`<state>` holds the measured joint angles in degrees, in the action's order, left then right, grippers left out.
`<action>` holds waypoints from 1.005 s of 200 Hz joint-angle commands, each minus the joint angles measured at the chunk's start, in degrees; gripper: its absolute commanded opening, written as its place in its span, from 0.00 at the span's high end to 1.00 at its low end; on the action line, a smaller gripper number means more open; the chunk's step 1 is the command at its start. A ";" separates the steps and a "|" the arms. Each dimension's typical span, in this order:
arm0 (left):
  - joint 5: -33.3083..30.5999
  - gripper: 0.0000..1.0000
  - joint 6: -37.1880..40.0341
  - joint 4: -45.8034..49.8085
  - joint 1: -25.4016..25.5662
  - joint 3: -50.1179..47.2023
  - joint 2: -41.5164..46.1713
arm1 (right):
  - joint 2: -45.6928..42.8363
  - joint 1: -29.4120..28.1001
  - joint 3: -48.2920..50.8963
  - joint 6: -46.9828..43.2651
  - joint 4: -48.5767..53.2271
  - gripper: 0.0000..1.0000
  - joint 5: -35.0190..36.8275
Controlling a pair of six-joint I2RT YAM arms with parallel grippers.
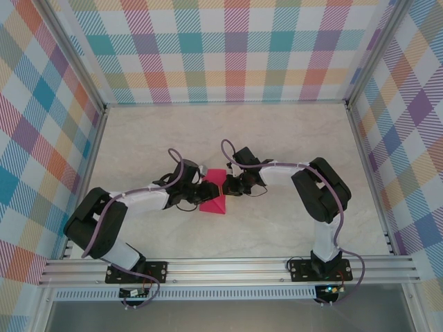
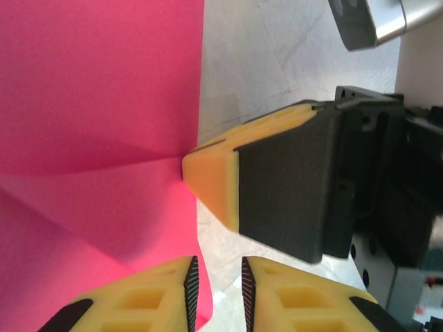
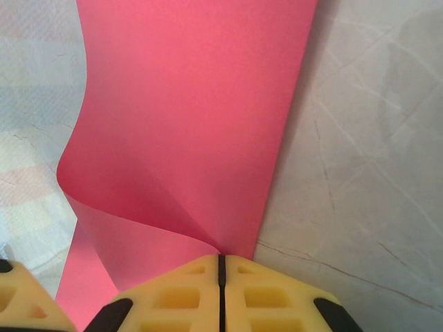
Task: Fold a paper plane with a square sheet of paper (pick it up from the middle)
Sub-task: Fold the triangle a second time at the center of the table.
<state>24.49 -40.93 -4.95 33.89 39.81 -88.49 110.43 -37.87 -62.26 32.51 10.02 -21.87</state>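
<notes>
Left wrist view: nearest, yellow-padded left gripper [image 2: 219, 270], jaws slightly apart around edge of thin magenta-pink square sheet of paper [image 2: 97, 90]; just beyond, right gripper [image 2: 188, 166] clenched on same edge, sheet bent there; behind, pale marbled table [image 2: 291, 69], sheet near its middle

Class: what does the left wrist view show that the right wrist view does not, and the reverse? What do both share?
Left wrist view: the left gripper, pads slightly apart beside the sheet's edge, and the right gripper from outside, its yellow tip pinching the square sheet of paper.
Right wrist view: the right gripper's pads closed flat together on the paper, whose left part curls over.
Shared: the pink sheet and the pale marbled table.
</notes>
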 commanded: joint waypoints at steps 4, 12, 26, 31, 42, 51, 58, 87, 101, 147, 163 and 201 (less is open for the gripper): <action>-0.81 0.77 0.50 -0.43 0.83 1.91 -2.46 | 1.02 0.07 -0.15 -0.42 2.00 0.93 1.93; -0.93 0.78 0.71 -0.40 0.88 1.85 -2.99 | 0.84 0.07 -0.13 -0.34 2.13 0.93 2.15; -1.09 0.79 0.82 -0.28 0.92 1.55 -3.48 | 0.36 0.04 0.02 -0.48 2.34 0.93 2.51; -1.34 0.79 0.93 -0.03 0.92 1.51 -3.45 | 0.23 0.07 0.07 -0.44 2.39 0.93 2.61; -1.82 0.79 1.23 0.63 0.91 1.56 -3.45 | -0.15 0.07 0.18 -0.45 2.42 0.93 2.75; -2.07 0.80 1.50 1.11 0.92 1.63 -3.58 | -0.39 0.07 0.21 -0.45 2.44 0.93 2.80; -2.24 0.80 1.56 1.17 0.92 1.75 -3.77 | -0.55 0.07 0.18 -0.52 2.47 0.93 2.80; -2.41 0.80 1.80 1.28 0.87 1.92 -4.98 | -0.92 0.07 0.21 -0.52 2.56 0.93 2.92; -2.43 0.81 1.82 1.26 0.92 2.10 -5.50 | -1.01 0.07 0.37 -0.46 2.61 0.93 2.97; -2.32 0.81 1.87 1.14 0.91 2.30 -6.37 | -1.53 0.07 0.69 -0.47 2.75 0.93 3.71; -2.41 0.81 1.90 1.19 0.93 2.42 -6.72 | -1.52 0.08 0.81 -0.46 2.91 0.93 4.02; -2.34 0.82 2.06 1.51 0.86 2.55 -7.81 | -2.03 0.07 0.82 -0.38 3.12 0.92 4.28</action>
<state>22.85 -39.99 -4.60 34.04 41.12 -95.13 110.08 -37.91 -62.26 32.51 10.41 -20.18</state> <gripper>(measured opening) 0.181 0.079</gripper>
